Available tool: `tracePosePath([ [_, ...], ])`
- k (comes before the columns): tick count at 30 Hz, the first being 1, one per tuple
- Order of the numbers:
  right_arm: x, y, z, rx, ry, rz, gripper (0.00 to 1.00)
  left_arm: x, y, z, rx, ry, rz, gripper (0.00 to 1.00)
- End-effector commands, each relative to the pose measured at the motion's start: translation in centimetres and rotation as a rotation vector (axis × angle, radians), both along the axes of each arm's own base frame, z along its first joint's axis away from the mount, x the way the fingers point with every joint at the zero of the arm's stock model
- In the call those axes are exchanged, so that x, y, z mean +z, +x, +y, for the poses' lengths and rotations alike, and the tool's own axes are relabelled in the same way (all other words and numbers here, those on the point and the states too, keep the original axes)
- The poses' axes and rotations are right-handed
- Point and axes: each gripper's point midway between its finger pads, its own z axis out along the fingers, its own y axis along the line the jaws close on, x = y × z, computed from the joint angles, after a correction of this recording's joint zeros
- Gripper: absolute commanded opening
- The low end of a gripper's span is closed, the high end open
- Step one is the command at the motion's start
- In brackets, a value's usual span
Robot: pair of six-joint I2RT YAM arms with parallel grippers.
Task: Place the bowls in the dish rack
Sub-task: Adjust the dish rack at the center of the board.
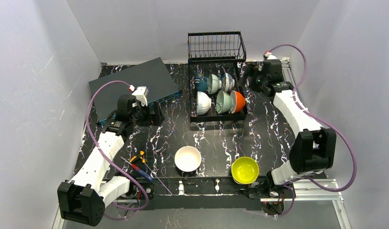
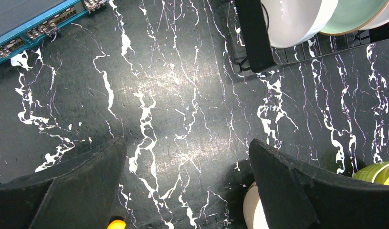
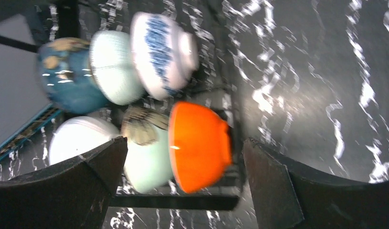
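Black marble-veined table (image 1: 159,143) carries everything. The dish rack (image 1: 216,47) is the largest thing on it. It sits under and just beside your right gripper (image 3: 183,143), mostly on the left-finger side, and ahead and to the right of your left gripper (image 2: 185,148). The dark grey box (image 1: 132,83) lies close by the left gripper on its other side.

Both grippers stand with jaws spread wide and nothing between them. Six bowls sit on edge in the rack, with the orange bowl (image 3: 199,145) directly beneath the right gripper. Two bowls wait on the table, the white bowl (image 1: 188,158) and the yellow bowl (image 1: 245,170).

The step in hand looks like adjusting the rack by its right side with your right gripper. After that, take the white bowl with your left gripper. Its rim peeks out from behind the right finger at the near edge of the wrist view, so draw back toward the base until the rim sits between the fingers. Put one finger inside the wall and one outside, close, and lift clear before tipping the bowl on edge.

Which slot is free I cannot tell from here, so check before you commit. Move the right gripper off the rack first, or the two arms may crowd each other. Mind the small screwdrivers (image 1: 137,164) lying beside the white bowl.
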Motion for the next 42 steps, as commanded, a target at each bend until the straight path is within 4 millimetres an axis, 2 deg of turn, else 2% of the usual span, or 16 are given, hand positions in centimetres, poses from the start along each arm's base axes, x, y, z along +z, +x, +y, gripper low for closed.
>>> tracePosePath([
  [1, -2.3, -2.2, -3.6, -0.059, 0.094, 0.077, 0.98, 0.2, 0.0, 0.4, 0.011, 0.015, -0.013, 0.98],
  [2, -2.4, -2.3, -3.8, -0.062, 0.108, 0.069, 0.97, 0.1, 0.0, 0.4, 0.01, 0.014, -0.009, 0.98],
  [3, -3.7, -3.1, -4.3, -0.074, 0.113, 0.094, 0.96, 0.0, 0.1, 0.4, 0.009, 0.014, -0.005, 0.98],
  [8, -7.9, -5.9, -5.2, -0.083, 0.122, 0.187, 0.89, -0.1, 0.1, 0.2, 0.005, 0.01, -0.001, 0.98],
  [11, -9.5, -7.1, -4.9, -0.065, 0.136, 0.211, 0.84, -0.1, 0.0, 0.3, 0.007, 0.011, -0.001, 0.98],
  [15, -11.2, -7.6, -4.1, -0.033, 0.165, 0.236, 0.71, 0.0, 0.1, 0.2, 0.004, 0.01, -0.005, 0.98],
  [21, -12.7, -7.1, -2.9, 0.029, 0.201, 0.297, 0.33, 0.0, 0.0, 0.3, 0.006, 0.01, -0.006, 0.98],
  [23, -13.0, -7.2, -2.8, 0.039, 0.202, 0.311, 0.25, 0.1, 0.1, 0.3, 0.006, 0.011, -0.007, 0.98],
  [26, -13.3, -7.9, -2.6, 0.053, 0.205, 0.327, 0.21, 0.1, 0.0, 0.3, 0.007, 0.012, -0.006, 0.98],
  [31, -13.4, -10.2, -2.0, 0.087, 0.233, 0.362, 0.05, 0.1, 0.0, 0.3, 0.006, 0.01, -0.009, 0.98],
  [33, -13.6, -11.2, -1.6, 0.099, 0.252, 0.378, 0.02, 0.1, 0.1, 0.2, 0.003, 0.008, -0.009, 0.98],
  [42, -13.9, -16.3, 1.2, 0.17, 0.283, 0.449, 0.01, 0.2, 0.0, 0.1, -0.001, 0.001, -0.007, 0.98],
])
